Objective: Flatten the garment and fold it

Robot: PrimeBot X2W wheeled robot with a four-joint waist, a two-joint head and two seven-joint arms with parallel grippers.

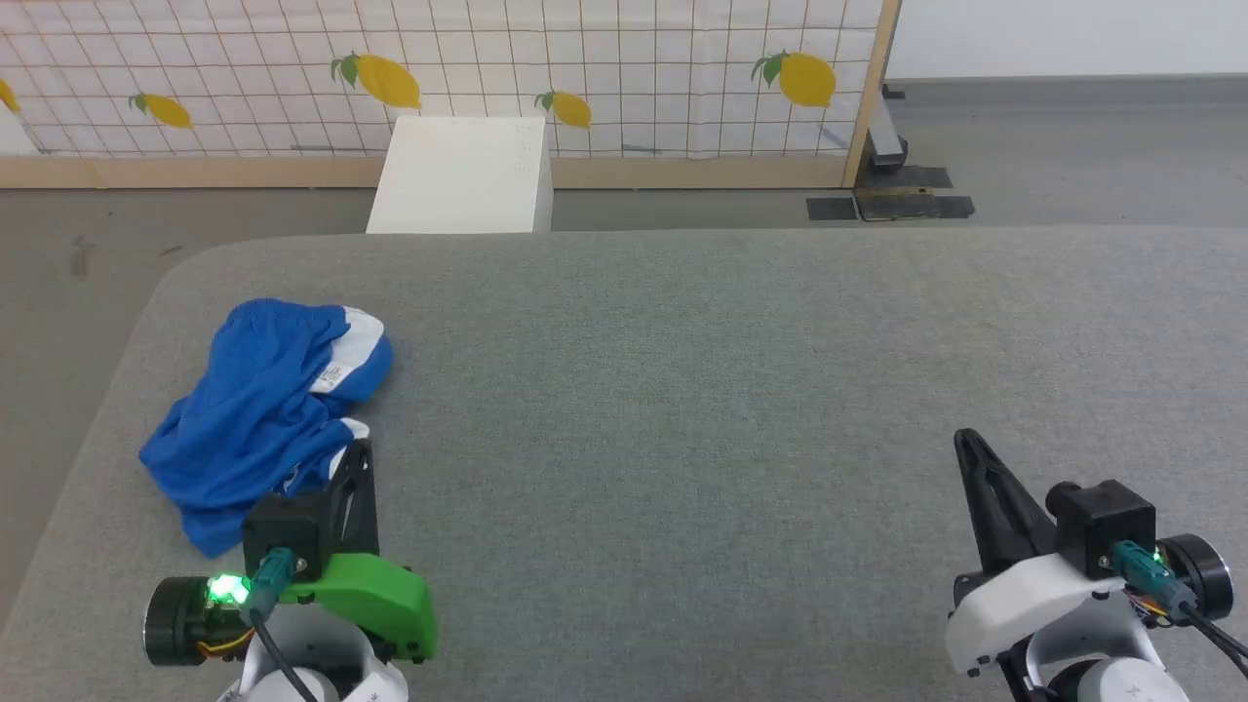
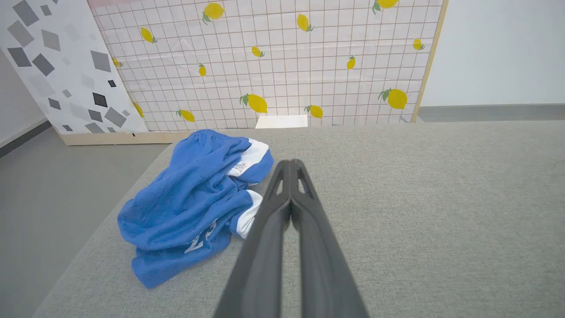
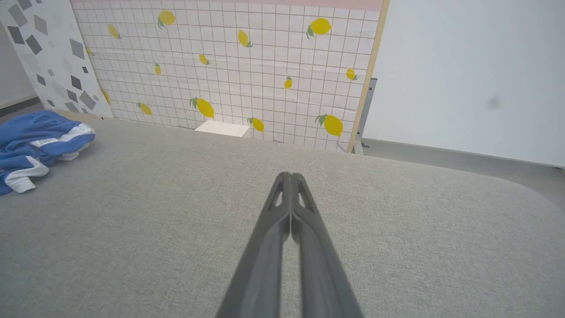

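Left gripper (image 2: 290, 164) and right gripper (image 3: 290, 176) are both pressed shut and empty.
The blue shorts (image 2: 190, 198) lie crumpled just beside the left gripper, on the left side of the grey padded table (image 1: 682, 390). They look thin, light and floppy, so pinching the white waistband (image 2: 255, 153) seems the best hold.
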